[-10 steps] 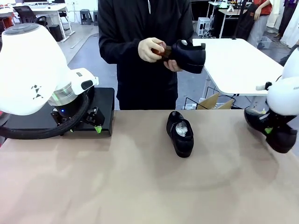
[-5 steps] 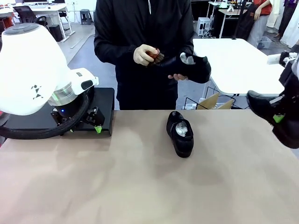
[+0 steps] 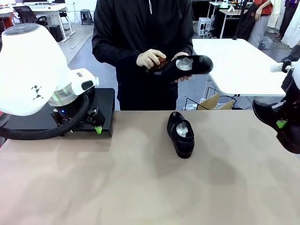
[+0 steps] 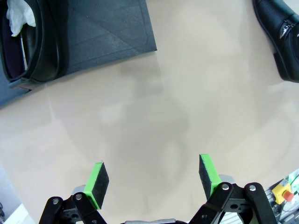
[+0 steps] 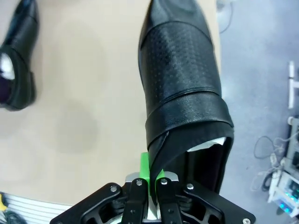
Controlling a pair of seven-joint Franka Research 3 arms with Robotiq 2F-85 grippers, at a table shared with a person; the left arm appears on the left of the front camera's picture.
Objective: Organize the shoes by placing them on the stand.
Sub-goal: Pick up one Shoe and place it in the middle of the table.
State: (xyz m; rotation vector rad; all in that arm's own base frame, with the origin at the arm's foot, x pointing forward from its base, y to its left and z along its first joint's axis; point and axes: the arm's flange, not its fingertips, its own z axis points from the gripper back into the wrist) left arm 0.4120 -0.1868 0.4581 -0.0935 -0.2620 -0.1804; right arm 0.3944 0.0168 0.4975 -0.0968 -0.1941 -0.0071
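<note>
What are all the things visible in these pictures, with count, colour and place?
table: one, tan, foreground.
stand: one, matte black, table's far left.
shoes: four, glossy black; one on the stand, one mid-table, one in the person's hands, one in the right end effector.
brush: one, reddish-brown, in a person's hand.
person's hands: two, beyond the table's far edge.
left end effector: one, open, above bare table.
right end effector: one, shut on its shoe's opening rim.
</note>
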